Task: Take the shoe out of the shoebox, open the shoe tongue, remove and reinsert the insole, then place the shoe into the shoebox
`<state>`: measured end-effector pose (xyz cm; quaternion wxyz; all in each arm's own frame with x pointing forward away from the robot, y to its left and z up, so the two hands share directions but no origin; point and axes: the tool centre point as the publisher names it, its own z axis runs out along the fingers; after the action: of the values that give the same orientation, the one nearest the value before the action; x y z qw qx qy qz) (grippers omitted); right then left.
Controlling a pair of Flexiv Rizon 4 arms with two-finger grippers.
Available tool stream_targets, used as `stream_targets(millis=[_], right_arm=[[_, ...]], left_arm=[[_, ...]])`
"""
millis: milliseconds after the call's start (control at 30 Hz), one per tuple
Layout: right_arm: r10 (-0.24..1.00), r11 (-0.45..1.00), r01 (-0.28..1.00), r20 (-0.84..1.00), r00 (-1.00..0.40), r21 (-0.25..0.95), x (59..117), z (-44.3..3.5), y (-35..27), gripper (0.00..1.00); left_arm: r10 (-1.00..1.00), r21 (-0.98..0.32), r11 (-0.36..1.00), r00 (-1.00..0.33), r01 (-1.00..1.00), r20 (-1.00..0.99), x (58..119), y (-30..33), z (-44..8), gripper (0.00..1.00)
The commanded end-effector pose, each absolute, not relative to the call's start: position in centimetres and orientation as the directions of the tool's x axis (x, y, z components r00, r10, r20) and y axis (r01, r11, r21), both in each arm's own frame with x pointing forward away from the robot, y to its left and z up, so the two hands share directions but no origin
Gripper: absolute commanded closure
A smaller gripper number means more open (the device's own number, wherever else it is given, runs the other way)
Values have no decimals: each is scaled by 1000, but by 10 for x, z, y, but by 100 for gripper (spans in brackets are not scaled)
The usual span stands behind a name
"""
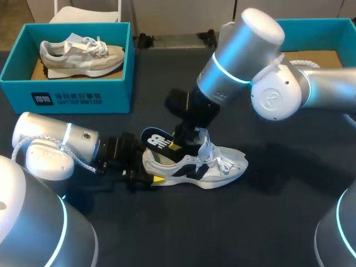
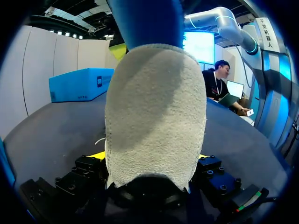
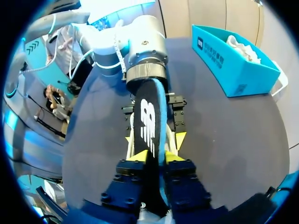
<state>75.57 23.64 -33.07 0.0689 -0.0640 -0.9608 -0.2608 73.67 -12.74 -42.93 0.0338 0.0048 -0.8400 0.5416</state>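
Big picture first: a dark desk (image 1: 267, 222), and two silver arms over it. The left arm (image 1: 53, 144) lies low at the near left, while the right arm (image 1: 245, 55) looms in from the far right.

At the far edge sit two teal cardboard boxes. The left shoebox (image 1: 67, 94) holds a grey-and-beige sneaker (image 1: 83, 55), and the right shoebox (image 1: 334, 23) is mostly hidden behind the right arm.

The task's shoe, a white mesh sneaker with black trim (image 1: 214, 167), lies out on the desk near the middle, well apart from both boxes. Its long axis runs left to right, heel left, toe right.

Over its heel opening a black foam insole with a white logo and blue edge (image 1: 157, 140) stands tilted, heel end up and to the left. Its other end is hidden behind the fingers.

The left gripper (image 1: 149, 173) is clamped across the sneaker's heel, a yellow tip on either side. The right gripper (image 1: 183, 143) is closed narrow, pinching the insole between both tips.

Here's the key: the insole runs ahead of the right gripper, toward the left arm, along the shoe's own line. I'd say any slide must follow that heel-to-toe axis while the heel is anchored.
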Motion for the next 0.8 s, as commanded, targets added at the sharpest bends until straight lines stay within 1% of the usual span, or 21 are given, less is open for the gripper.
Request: stream_targets(millis=[33,133,433,633,800], right_arm=[[73,840,143,153,-986,523,757,-331,239,100],[84,813,132,109,-990,568,758,-325,239,100],[122,777,125,48,-991,617,777,-298,243,100],[185,725,140,5,-983,675,791,-274,249,100],[205,693,119,-36,-978,711,810,-253,251,100]], left_arm=[[29,-909,415,-998,-45,63,740,-127,-434,100],[29,-909,415,-998,-45,63,740,-127,-434,100],[29,-909,415,-998,-45,63,740,-127,-434,100],[29,-909,415,-998,-45,63,740,-127,-434,100],[29,-909,415,-998,-45,63,740,-127,-434,100]])
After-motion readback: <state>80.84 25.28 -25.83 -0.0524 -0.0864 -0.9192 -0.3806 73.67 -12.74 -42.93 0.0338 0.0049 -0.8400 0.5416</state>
